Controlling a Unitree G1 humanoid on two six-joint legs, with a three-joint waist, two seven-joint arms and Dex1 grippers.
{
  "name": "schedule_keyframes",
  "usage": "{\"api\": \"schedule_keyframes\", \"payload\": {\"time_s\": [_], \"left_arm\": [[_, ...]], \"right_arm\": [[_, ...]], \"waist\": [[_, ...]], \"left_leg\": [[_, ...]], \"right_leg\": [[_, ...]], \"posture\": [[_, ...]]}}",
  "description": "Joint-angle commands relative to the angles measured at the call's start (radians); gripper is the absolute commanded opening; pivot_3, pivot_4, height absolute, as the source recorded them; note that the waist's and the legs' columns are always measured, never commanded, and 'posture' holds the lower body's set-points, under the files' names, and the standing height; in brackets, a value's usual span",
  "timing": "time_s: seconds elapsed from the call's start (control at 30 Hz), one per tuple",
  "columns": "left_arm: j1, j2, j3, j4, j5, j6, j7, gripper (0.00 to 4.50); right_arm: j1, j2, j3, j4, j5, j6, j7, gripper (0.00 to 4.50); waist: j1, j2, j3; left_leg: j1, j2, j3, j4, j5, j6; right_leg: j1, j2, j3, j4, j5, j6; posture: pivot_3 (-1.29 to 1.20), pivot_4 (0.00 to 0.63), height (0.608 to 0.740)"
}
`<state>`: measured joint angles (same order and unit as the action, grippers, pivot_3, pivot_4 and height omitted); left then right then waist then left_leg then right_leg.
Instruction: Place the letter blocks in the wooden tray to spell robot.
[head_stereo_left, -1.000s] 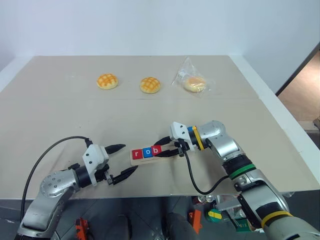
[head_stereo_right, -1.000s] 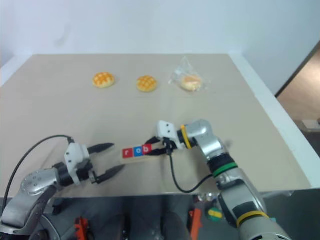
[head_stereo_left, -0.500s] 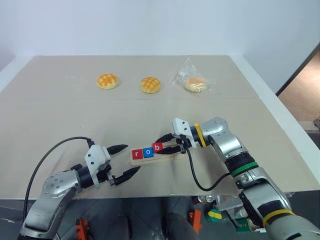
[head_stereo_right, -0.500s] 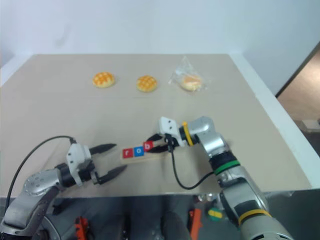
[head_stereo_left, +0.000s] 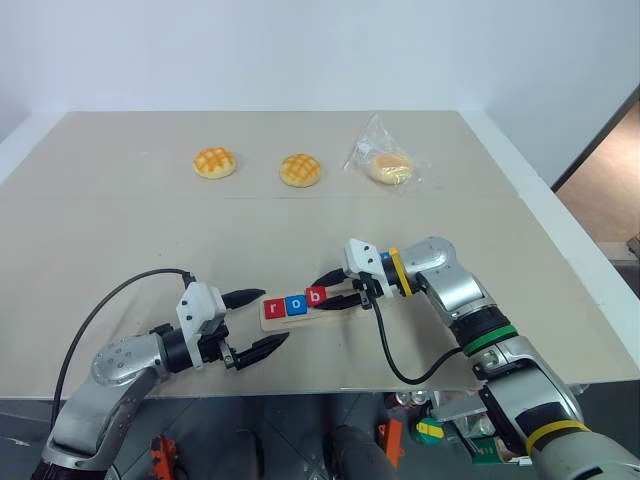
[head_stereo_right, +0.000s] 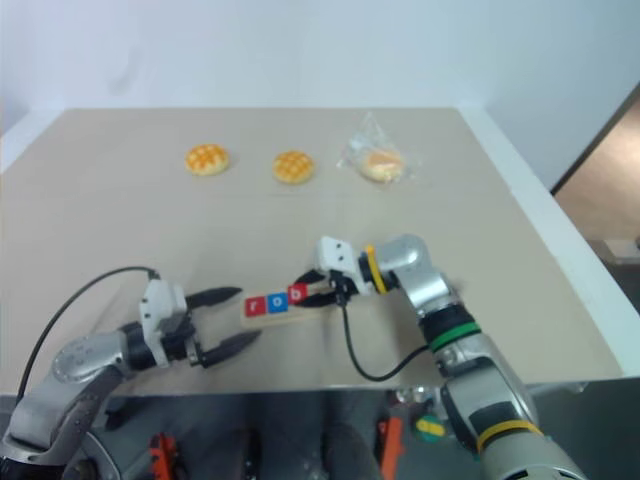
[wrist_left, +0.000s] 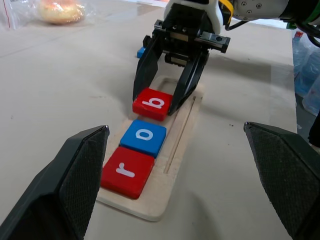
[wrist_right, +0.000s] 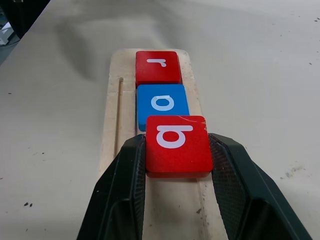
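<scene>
Where beige table (head_stereo_left: 120, 230) ends, white wall (head_stereo_left: 300, 50) rises.

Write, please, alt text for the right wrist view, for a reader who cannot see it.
Two black fingers grip a red square tile with white letter b over a pale wooden tray on a beige table. Beyond it lie a blue o tile and a red r tile.

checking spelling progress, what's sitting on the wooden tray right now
On the wooden tray lie the red r and blue o, the red b gripped above it by the right pincer. The wood beneath them is covered.
</scene>
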<state>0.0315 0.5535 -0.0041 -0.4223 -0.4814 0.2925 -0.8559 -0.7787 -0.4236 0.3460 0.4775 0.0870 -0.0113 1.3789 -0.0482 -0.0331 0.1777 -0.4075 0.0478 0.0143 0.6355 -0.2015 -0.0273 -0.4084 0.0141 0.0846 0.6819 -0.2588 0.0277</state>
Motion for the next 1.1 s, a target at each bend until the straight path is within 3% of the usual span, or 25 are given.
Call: {"api": "schedule_keyframes", "payload": {"time_s": [0.03,0.6,1.1], "left_arm": [[-0.022,0.008,0.002,-0.062,-0.011,0.031,0.025,4.50],[-0.022,0.003,-0.005,-0.113,-0.011,0.073,0.067,4.50],[-0.014,0.008,-0.005,-0.093,-0.003,0.054,0.052,4.50]], "right_arm": [[0.001,0.008,-0.001,-0.012,0.005,-0.012,0.017,1.81],[-0.011,0.009,-0.005,0.034,-0.018,-0.048,0.021,1.81],[0.022,-0.023,-0.016,-0.044,0.001,-0.014,0.030,1.81]], "waist": [[0.000,0.000,0.000],[0.000,0.000,0.000],[0.000,0.000,0.000]], "left_leg": [[0.000,0.000,0.000,0.000,0.000,0.000],[0.000,0.000,0.000,0.000,0.000,0.000],[0.000,0.000,0.000,0.000,0.000,0.000]], "right_leg": [[0.000,0.000,0.000,0.000,0.000,0.000],[0.000,0.000,0.000,0.000,0.000,0.000],[0.000,0.000,0.000,0.000,0.000,0.000]], "posture": [[0.00,0.150,0.740],[0.00,0.150,0.740],[0.00,0.150,0.740]]}}
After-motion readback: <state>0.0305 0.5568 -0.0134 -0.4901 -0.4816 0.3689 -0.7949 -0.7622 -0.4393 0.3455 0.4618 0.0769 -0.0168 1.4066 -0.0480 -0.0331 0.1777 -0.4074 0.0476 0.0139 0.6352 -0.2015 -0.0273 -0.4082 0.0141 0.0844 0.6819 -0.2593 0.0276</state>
